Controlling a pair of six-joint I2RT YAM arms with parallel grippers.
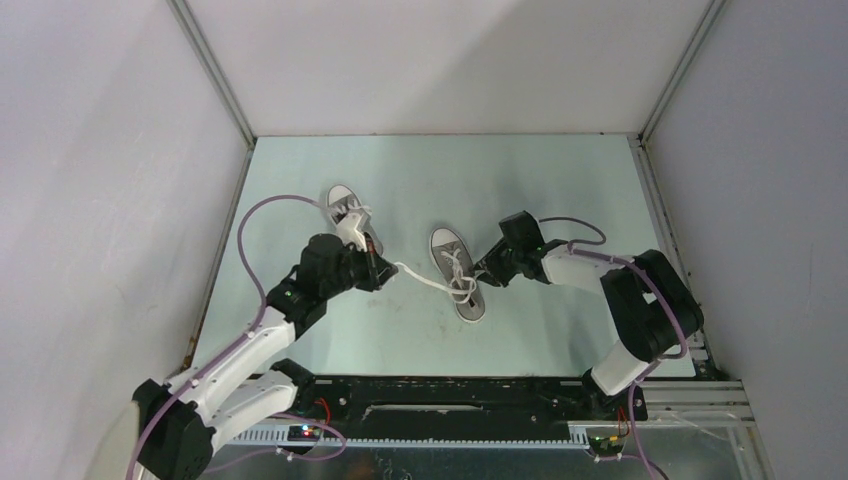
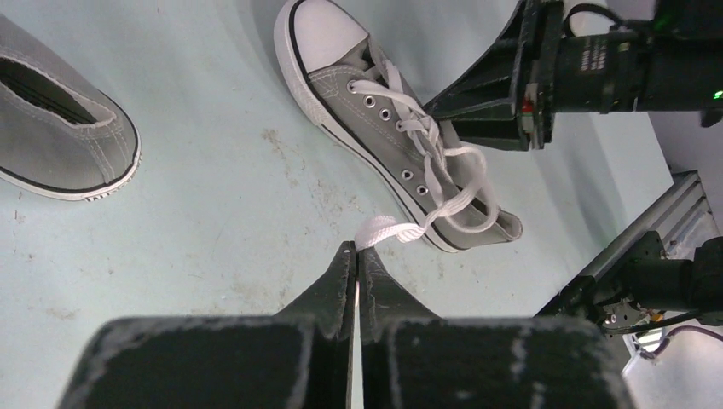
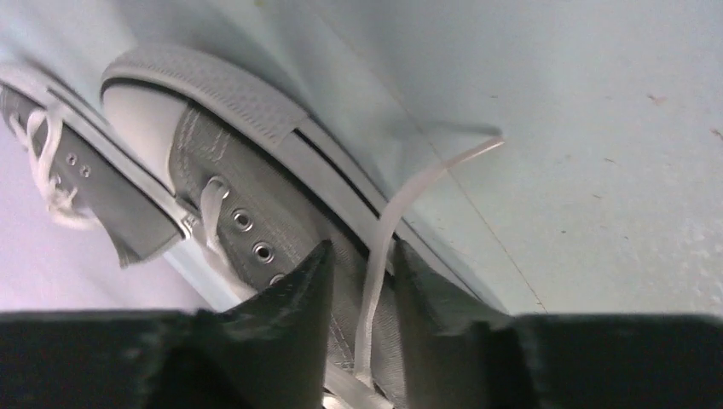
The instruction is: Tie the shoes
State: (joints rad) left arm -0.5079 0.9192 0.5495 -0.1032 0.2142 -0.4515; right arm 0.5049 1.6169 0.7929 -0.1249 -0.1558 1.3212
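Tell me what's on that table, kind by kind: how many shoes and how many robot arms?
Shoes: 2 (far shoe, near shoe)
Robot arms: 2 (left arm, right arm)
Total: 4

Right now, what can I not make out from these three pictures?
- Left wrist view: the far sneaker is cut off by the left edge; its toe does not show.
- Right wrist view: whether the right pincer grips the white lace is hidden behind its own fingers.
- Top view: the lacing of the near sneaker is too small to judge; the left pincer covers the far sneaker's heel.
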